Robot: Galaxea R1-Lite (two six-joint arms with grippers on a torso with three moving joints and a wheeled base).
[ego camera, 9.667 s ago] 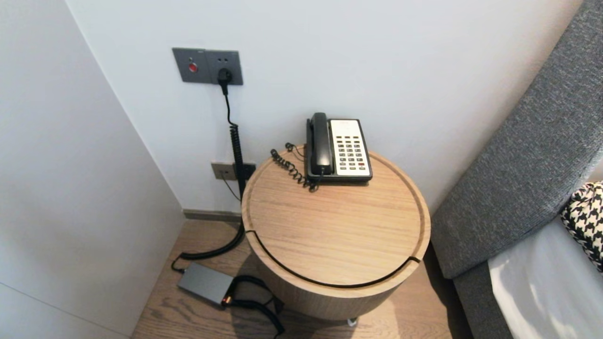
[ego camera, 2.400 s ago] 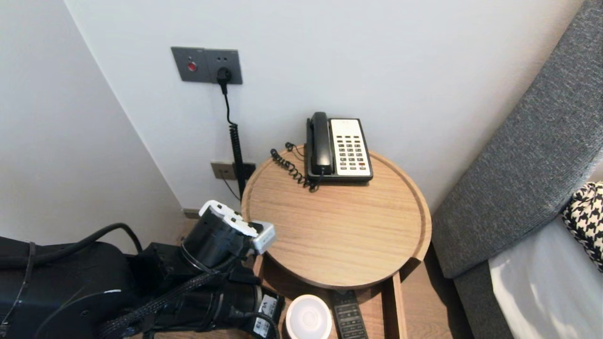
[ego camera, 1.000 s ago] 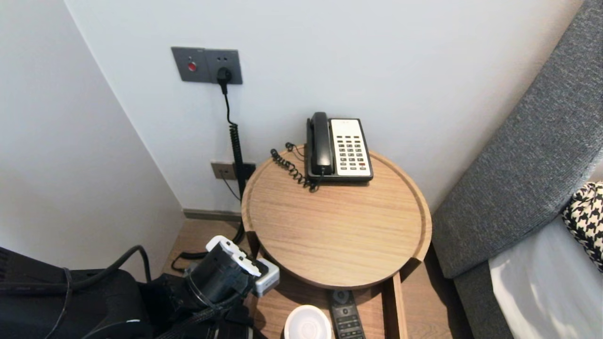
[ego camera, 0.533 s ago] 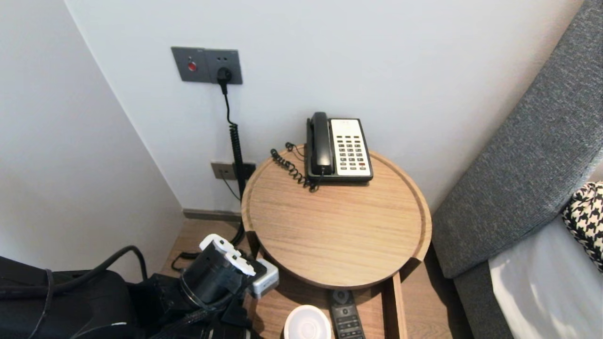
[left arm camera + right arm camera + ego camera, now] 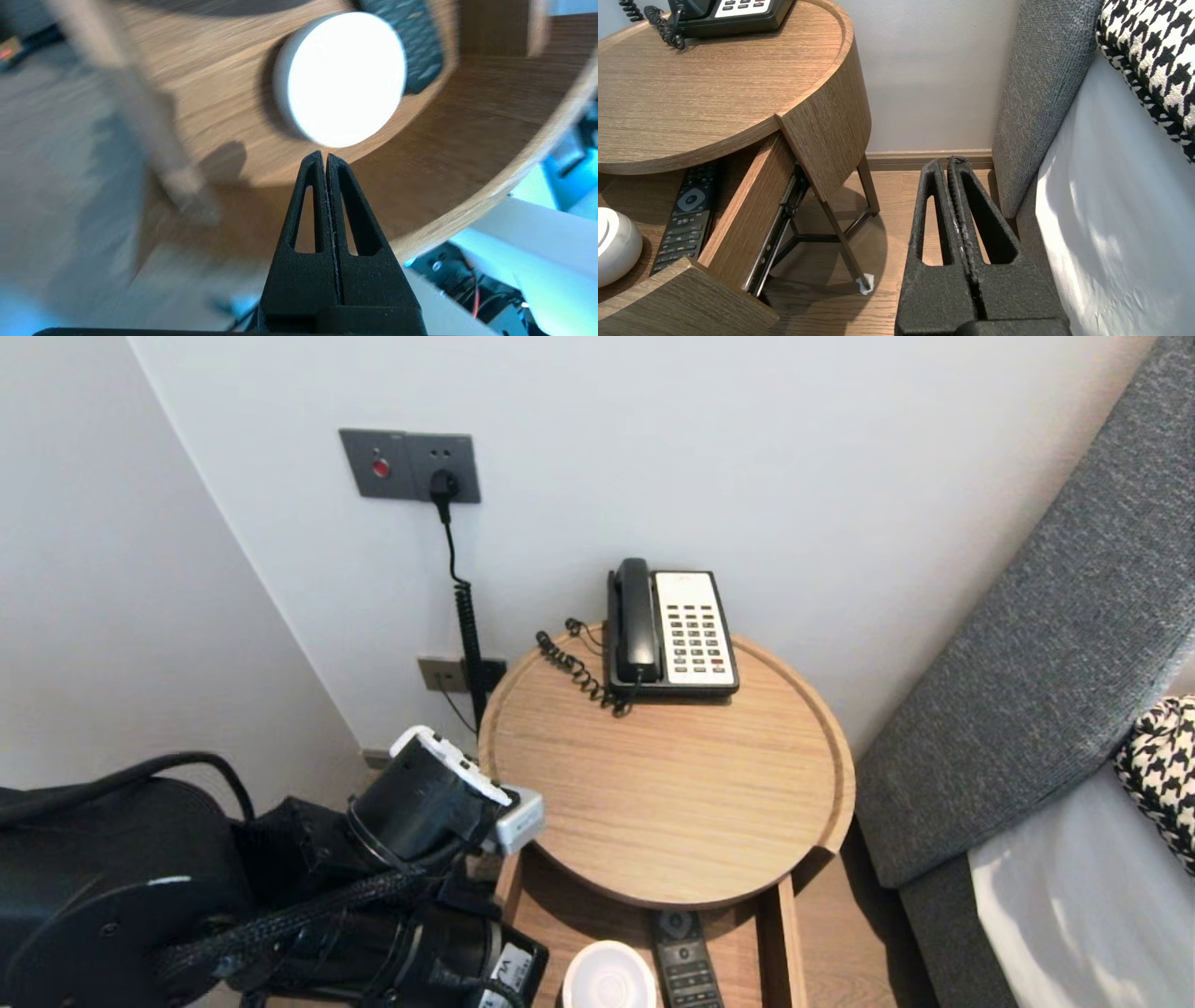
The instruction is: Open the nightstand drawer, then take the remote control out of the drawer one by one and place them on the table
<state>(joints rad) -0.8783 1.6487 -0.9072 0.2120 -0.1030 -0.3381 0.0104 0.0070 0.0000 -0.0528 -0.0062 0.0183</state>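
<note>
**A:** Head view?
**B:** The drawer (image 5: 784,938) is standing open at the desk's (image 5: 653,784) six o'clock, holding a white disc (image 5: 610,978), with a remote (image 5: 684,959) at the disc's three o'clock.
**A:** Left wrist view?
**B:** The left gripper (image 5: 325,157) is pressing its fingers together, empty, near the disc.
**A:** Right wrist view?
**B:** The right gripper (image 5: 952,162) is pressing its fingers together, hanging over the floor (image 5: 896,186).

You have one telephone (image 5: 672,630) at the back edge of the one round table top (image 5: 672,803). In its one open drawer (image 5: 782,933) you count one white disc (image 5: 610,978) and one remote control (image 5: 684,959). You also see one houndstooth cushion (image 5: 1162,770).
</note>
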